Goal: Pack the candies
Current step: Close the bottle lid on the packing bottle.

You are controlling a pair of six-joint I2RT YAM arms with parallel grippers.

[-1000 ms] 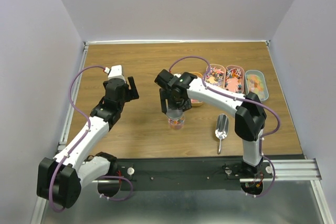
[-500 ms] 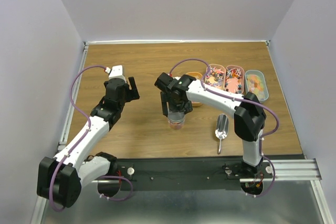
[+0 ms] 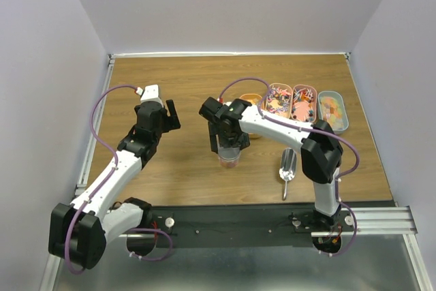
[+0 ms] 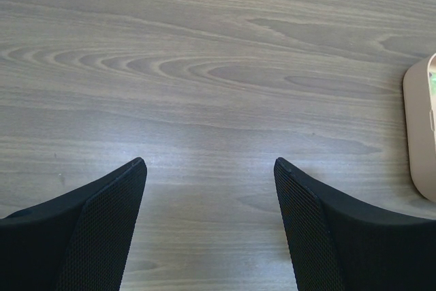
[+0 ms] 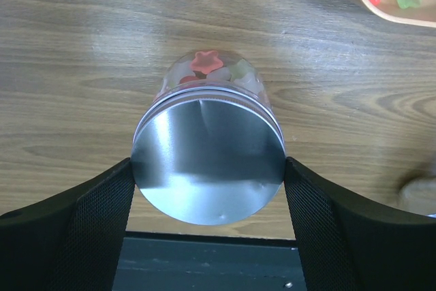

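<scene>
A clear jar [image 3: 229, 161] stands on the table in front of the trays. It holds candies [image 5: 204, 61] and carries a silver lid [image 5: 206, 161]. My right gripper [image 5: 208, 167] points down over it, its two fingers pressed against opposite sides of the lid. More candies [image 3: 291, 100] fill the oblong trays behind. My left gripper [image 3: 170, 115] hovers open over bare wood [image 4: 210, 163], left of the jar, with nothing between its fingers.
Several oblong trays [image 3: 332, 109] line the back right; an orange one [image 3: 250, 99] is partly hidden by the right arm. A metal scoop [image 3: 287, 165] lies right of the jar. One tray's rim [image 4: 419, 134] shows at the left wrist view's right edge.
The right wrist has sunk a little and crept slightly toward the front while staying on the jar's lid. The left arm has not moved.
</scene>
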